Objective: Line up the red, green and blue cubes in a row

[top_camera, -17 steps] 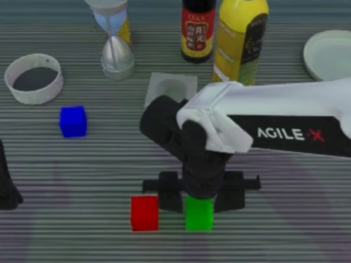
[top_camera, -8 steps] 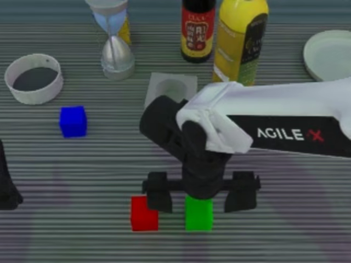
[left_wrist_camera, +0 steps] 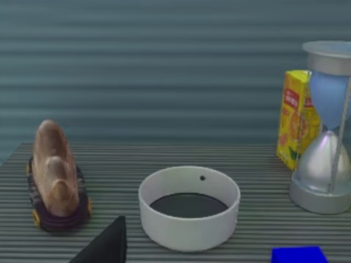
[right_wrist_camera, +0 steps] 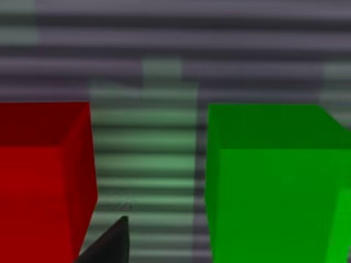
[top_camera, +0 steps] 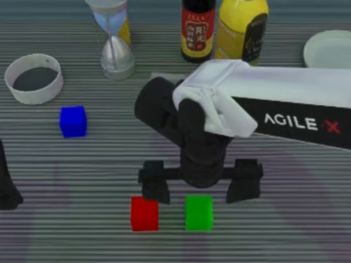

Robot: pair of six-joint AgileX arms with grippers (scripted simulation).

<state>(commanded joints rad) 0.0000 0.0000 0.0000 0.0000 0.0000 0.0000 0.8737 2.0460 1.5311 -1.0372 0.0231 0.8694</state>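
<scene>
The red cube (top_camera: 144,213) and the green cube (top_camera: 198,212) sit side by side near the table's front edge, a small gap between them. My right gripper (top_camera: 200,188) hovers open just behind them, one finger by the red cube and the other past the green one, holding nothing. In the right wrist view the red cube (right_wrist_camera: 41,175) and the green cube (right_wrist_camera: 269,186) fill the picture. The blue cube (top_camera: 73,121) lies apart at the left, also seen as the blue cube (left_wrist_camera: 299,255). My left gripper (top_camera: 5,189) stays parked at the left edge, open.
A white bowl (top_camera: 34,78) with dark contents stands behind the blue cube. An hourglass (top_camera: 116,38), a dark sauce bottle (top_camera: 197,30), a yellow bottle (top_camera: 241,27) and a white dish (top_camera: 328,52) line the back. A bread-loaded toy cart (left_wrist_camera: 55,181) is far left.
My right gripper opened off the green cube, lifted and drew back a little. The green cube stays beside the red one. The left arm has not moved.
</scene>
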